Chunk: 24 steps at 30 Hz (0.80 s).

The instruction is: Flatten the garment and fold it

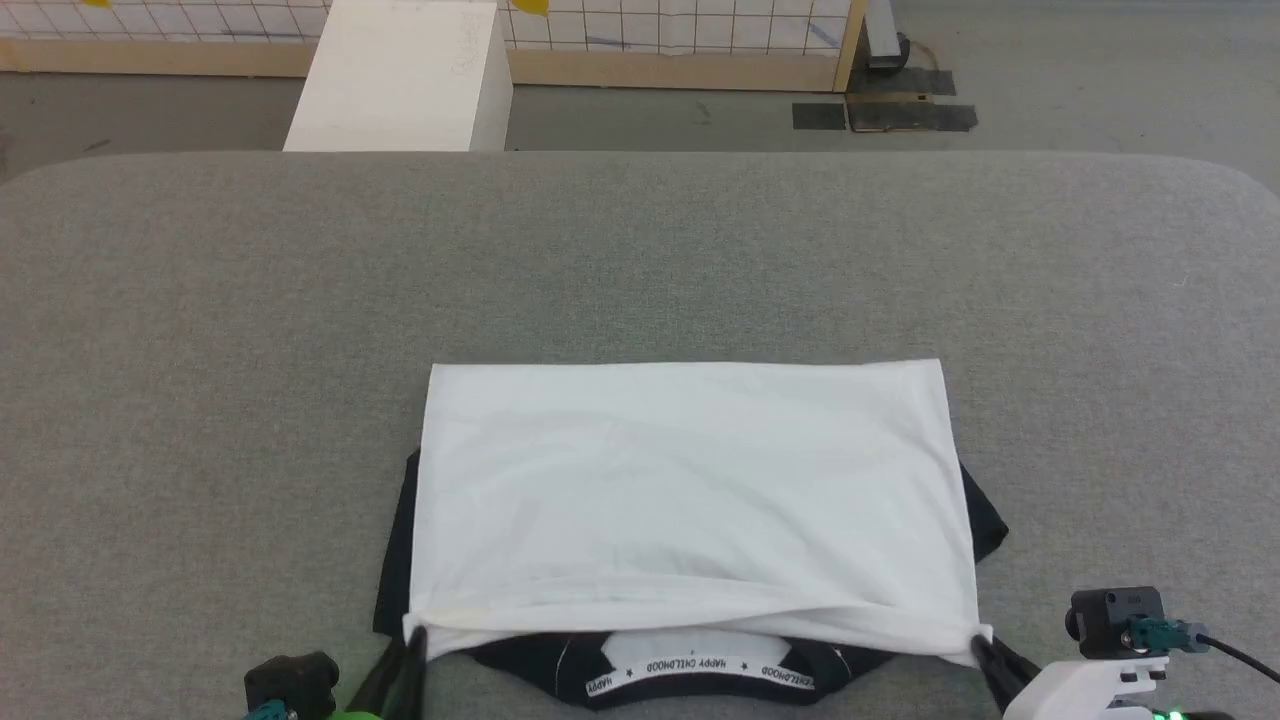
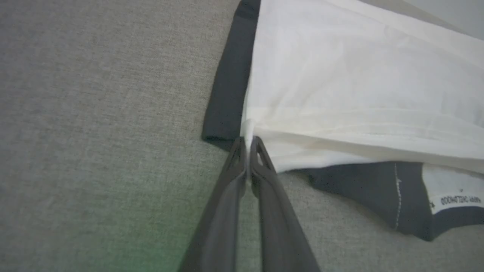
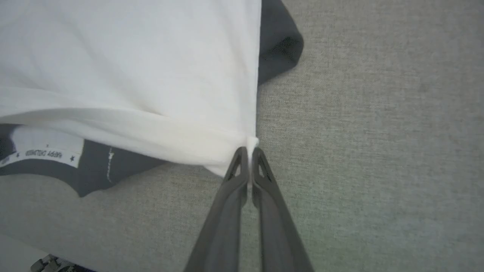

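The grey cloth-covered table (image 1: 640, 250) spans the head view from side to side. Its far edge runs across at 12 o'clock with rounded corners. Wide bare surface lies open at 9, 12 and 3 o'clock of the shirt (image 1: 690, 490). The shirt sits at the near middle, toward 6 o'clock, folded into a white rectangle with a straight far edge and a sagging near hem. Black sleeve cloth (image 1: 985, 520) sticks out past its 3 and 9 o'clock sides. The black neckband (image 1: 530, 660), with its lettered tape, shows under the hem at 6 o'clock. Beyond the table, at 11 o'clock, a white box (image 1: 400, 80) stands on the floor (image 1: 150, 110). The left gripper (image 1: 415, 640) is clenched on the hem's corner at 7 o'clock, a sliver of white cloth between its fingers. The right gripper (image 1: 980, 648) pinches the corner at 5 o'clock likewise.
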Tool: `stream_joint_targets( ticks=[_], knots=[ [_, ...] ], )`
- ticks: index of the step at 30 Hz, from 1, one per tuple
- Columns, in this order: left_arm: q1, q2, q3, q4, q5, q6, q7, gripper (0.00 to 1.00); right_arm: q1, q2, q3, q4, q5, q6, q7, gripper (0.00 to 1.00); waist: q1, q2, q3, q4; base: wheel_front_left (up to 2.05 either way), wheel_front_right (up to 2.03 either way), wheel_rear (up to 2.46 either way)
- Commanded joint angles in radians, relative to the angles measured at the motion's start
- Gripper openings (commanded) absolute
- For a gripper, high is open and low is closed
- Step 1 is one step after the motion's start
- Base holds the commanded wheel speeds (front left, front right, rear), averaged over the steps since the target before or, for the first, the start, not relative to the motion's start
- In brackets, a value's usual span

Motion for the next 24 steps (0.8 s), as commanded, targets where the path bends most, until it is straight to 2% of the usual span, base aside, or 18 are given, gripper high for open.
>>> stream_joint_targets(
  ticks=[1,6,11,15,19,24],
  knots=[
    [-0.015,-0.001,0.001,0.009,-0.002,-0.007,-0.007,1.00,0.011,0.002,0.000,0.009,0.016,-0.002,0.008,1.00,0.0001,0.0103,-0.002,-0.001,0.00,0.00,0.00],
    [-0.003,0.008,0.020,0.008,0.002,0.004,-0.054,1.00,0.017,0.002,-0.026,0.000,0.031,-0.002,0.003,1.00,0.0001,0.0103,-0.016,0.002,0.00,0.00,0.00],
    [-0.005,0.037,0.067,-0.034,0.041,0.027,-0.128,1.00,0.002,0.002,-0.088,-0.052,0.052,-0.002,-0.080,1.00,0.0001,0.0103,-0.035,0.012,0.00,0.00,0.00],
    [-0.032,0.036,0.101,-0.067,0.085,0.041,-0.149,1.00,-0.036,0.002,-0.119,-0.077,0.076,-0.002,-0.162,1.00,0.0001,0.0103,-0.050,0.020,0.00,0.00,0.00],
    [-0.078,0.010,0.129,-0.105,0.147,0.042,-0.152,1.00,-0.087,0.002,-0.113,-0.032,0.086,-0.002,-0.214,1.00,0.0001,0.0103,-0.060,0.029,0.00,0.00,0.00],
    [-0.124,-0.031,0.146,-0.117,0.218,0.025,-0.153,1.00,-0.175,0.002,-0.087,0.129,0.109,-0.002,-0.237,1.00,0.0001,0.0103,-0.064,0.032,0.00,0.00,0.00]
  ],
)
